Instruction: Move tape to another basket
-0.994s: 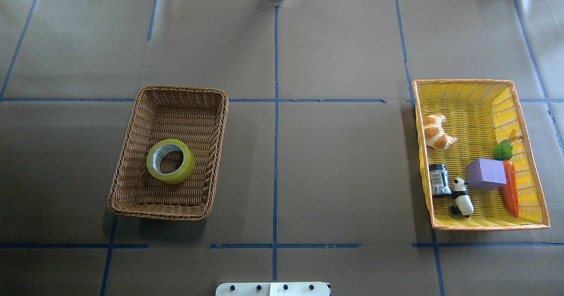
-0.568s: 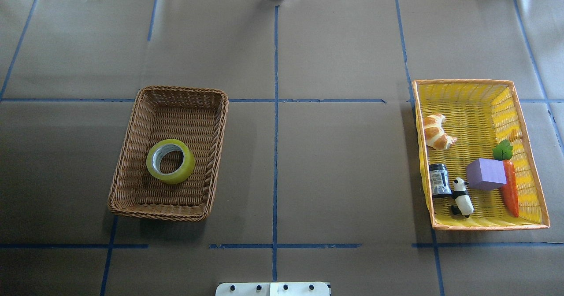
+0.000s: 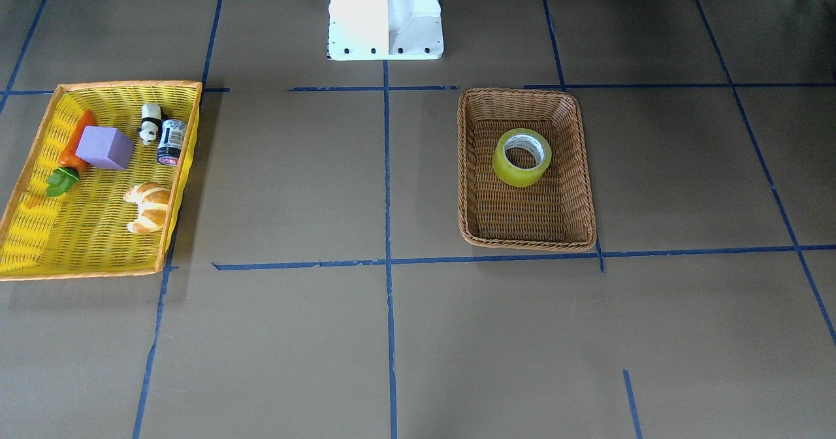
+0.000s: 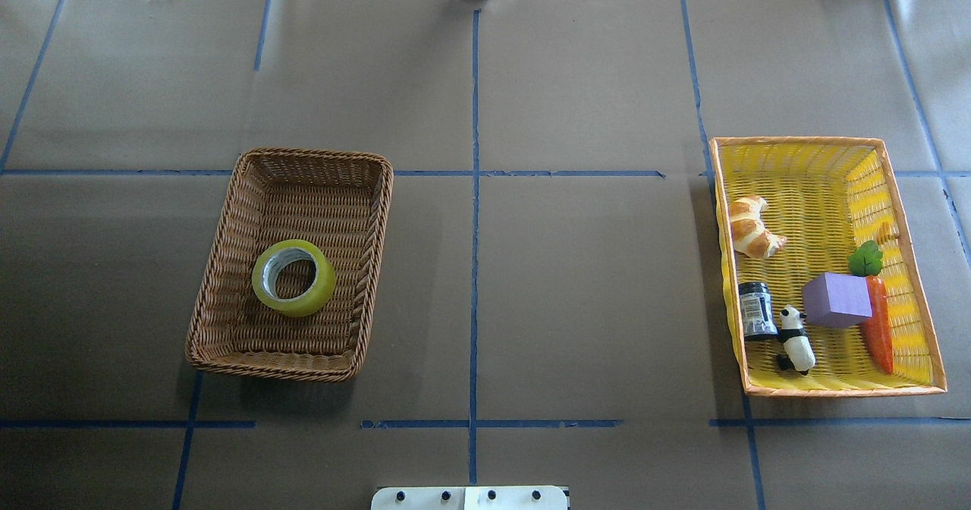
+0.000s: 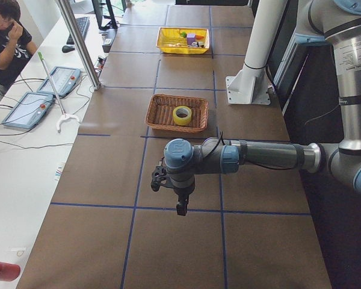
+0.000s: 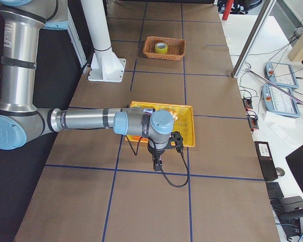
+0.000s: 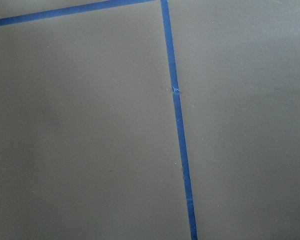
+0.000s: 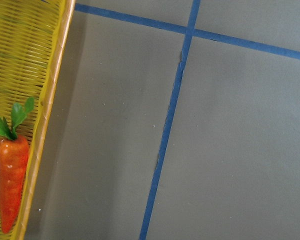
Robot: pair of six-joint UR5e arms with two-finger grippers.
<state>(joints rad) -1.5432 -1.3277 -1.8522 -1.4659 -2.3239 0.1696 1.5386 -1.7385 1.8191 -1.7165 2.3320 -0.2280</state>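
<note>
You have a brown worktop (image 4: pixel 576 77) ruled with blue lines (image 4: pixel 474 191). Towards its right end sits the yellow tray (image 4: pixel 796 162). Left of the middle line, about midway between the robot's edge and yours, sits the wicker basket (image 4: pixel 379 214). The tape (image 4: pixel 326 278) lies flat inside that basket, a little nearer the robot's edge, with nothing touching it. The left hand (image 5: pixel 180 206) hangs over bare worktop towards the left end, well apart from the tape. The right hand (image 6: pixel 157 164) hangs just beyond the tray at the right end, farther off. You cannot tell whether either hand is wide or narrow
</note>
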